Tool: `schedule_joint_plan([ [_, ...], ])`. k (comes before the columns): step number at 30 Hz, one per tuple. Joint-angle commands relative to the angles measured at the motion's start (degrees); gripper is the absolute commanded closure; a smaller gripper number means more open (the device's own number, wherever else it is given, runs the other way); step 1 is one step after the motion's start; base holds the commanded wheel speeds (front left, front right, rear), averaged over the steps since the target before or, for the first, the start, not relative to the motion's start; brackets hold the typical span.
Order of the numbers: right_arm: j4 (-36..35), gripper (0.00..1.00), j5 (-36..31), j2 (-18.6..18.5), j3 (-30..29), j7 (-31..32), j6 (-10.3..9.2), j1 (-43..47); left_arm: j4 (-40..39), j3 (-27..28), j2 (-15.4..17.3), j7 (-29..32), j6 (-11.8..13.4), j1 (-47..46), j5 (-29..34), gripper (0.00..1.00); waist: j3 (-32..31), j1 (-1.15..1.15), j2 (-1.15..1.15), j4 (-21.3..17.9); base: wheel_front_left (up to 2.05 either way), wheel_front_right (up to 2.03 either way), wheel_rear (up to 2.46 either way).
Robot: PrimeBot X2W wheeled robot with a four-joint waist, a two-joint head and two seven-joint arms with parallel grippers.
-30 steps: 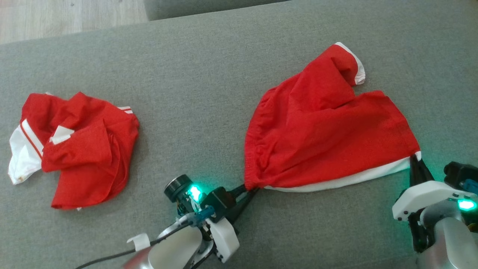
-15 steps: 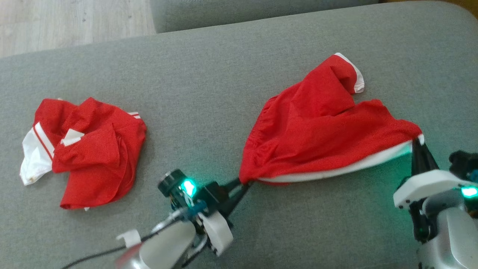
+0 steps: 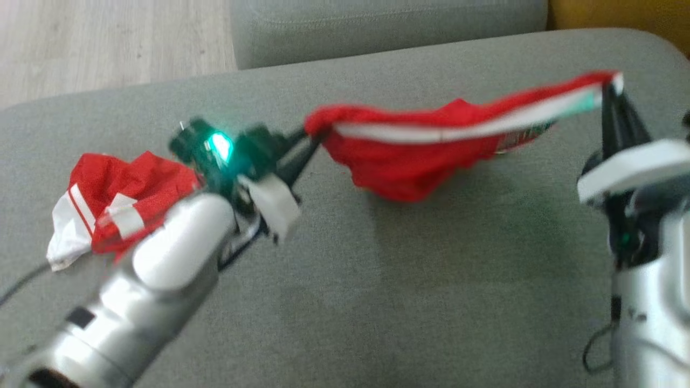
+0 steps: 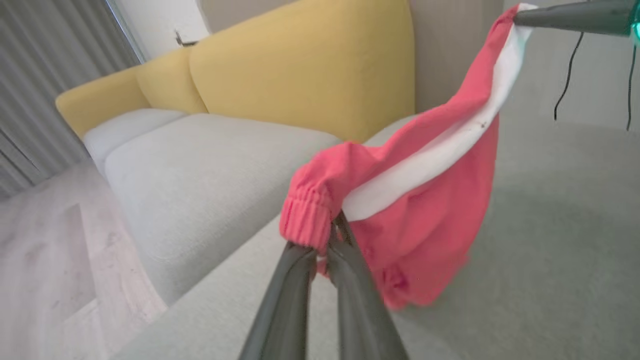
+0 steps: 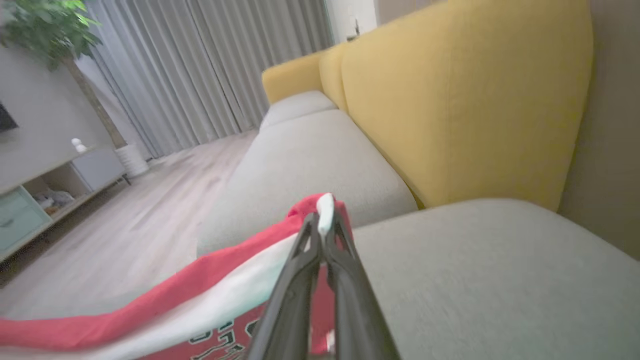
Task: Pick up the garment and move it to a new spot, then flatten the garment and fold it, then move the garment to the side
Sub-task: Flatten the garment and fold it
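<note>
The garment is thin matt red cloth with a white band, ribbed at its gathered edge. The sofa seat is grey woven cloth, finely rough, its back cushion matt yellow fabric, and the floor is pale wood. The left forearm has a glossy silver shell; the left pincer is dark, smooth and matt.

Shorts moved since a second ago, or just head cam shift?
Yes. The shorts are lifted off the grey cushion, strung between the left pincer and right pincer, and sit farther back relative to the crumpled garment.
</note>
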Motion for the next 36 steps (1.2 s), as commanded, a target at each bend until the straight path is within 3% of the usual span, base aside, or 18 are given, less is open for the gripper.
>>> schedule_joint_plan([
  [1,-2.95,1.00,0.70,-0.55,2.14,1.17,-0.04,-5.87,-2.23,3.28,2.26,1.41,-0.18,-6.58,-0.79,1.00,-1.10,0.00,0.00,-0.17,0.00,0.00,0.00],
  [4,-3.24,1.00,1.56,-1.21,3.00,0.86,-0.04,-11.35,-2.26,4.61,2.82,2.89,-0.23,-11.17,-1.79,1.00,-2.32,0.00,0.00,-0.44,0.00,0.00,0.00],
  [11,-3.10,1.00,-3.90,-3.66,5.79,-4.19,-0.04,-17.24,-0.85,7.78,3.05,2.89,0.84,-17.48,-2.77,1.00,-5.17,0.00,0.00,-0.35,0.00,0.00,0.00],
  [25,-6.31,1.00,-8.19,-4.00,6.93,0.62,-0.04,-7.76,-7.60,5.98,5.56,4.66,1.03,-10.94,-5.83,1.00,-6.38,0.00,0.00,0.31,0.00,0.00,0.00],
  [31,-6.31,1.00,-7.25,-4.59,6.58,3.62,-0.04,-8.75,-10.25,6.85,8.22,8.44,1.22,-10.20,-8.15,1.00,-2.81,0.00,0.00,-0.16,0.00,0.00,0.00],
  [36,2.10,1.00,-6.85,-8.22,8.80,2.85,-0.04,-16.70,-6.23,7.02,8.32,10.08,0.59,-14.80,-8.90,1.00,3.45,0.00,0.00,-0.57,0.00,0.00,0.00],
])
